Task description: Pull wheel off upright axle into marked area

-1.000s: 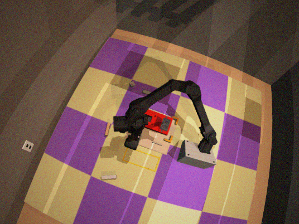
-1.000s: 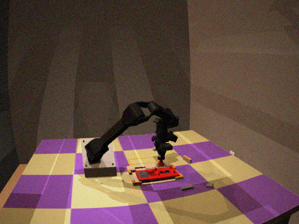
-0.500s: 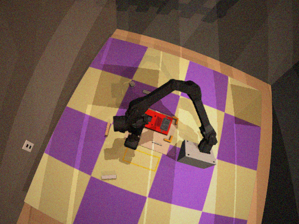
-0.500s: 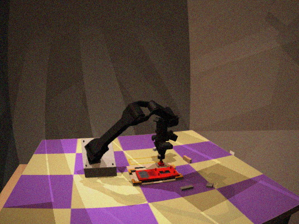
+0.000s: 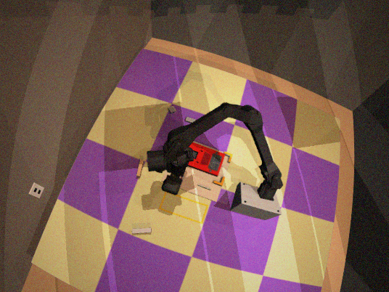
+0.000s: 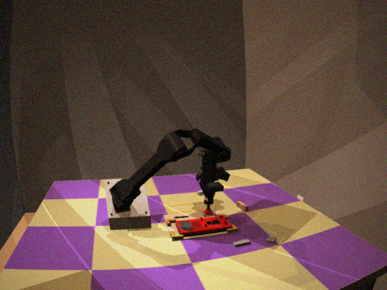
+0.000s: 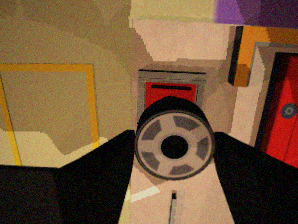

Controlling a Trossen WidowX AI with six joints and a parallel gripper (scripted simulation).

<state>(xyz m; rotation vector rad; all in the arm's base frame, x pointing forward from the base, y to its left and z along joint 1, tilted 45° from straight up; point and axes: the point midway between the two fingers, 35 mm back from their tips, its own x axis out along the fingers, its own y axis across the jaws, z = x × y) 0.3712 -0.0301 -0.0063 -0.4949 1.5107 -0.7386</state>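
Observation:
My gripper (image 6: 208, 205) (image 7: 173, 139) is shut on the wheel, a dark tyre with a pale spoked face. The wheel (image 7: 174, 131) sits level between the fingertips in the wrist view. A red base (image 6: 207, 213) (image 7: 153, 94) in a grey surround lies below it. The wheel hides the axle, and I cannot tell whether its tip is still inside the wheel. The marked area is a yellow outline (image 5: 189, 219) (image 7: 91, 100) on the table, left of the wheel in the wrist view. The arm hides the fingertips in the top view.
A pale board (image 5: 192, 181) (image 7: 185, 40) lies under the base. A red panel (image 5: 205, 158) (image 6: 202, 226) with orange corner pieces (image 5: 219, 182) stands beside the base. Small loose blocks lie around: a pale one (image 5: 141, 231), a tan one (image 5: 139, 168) (image 6: 242, 206) and a grey one (image 6: 242, 243).

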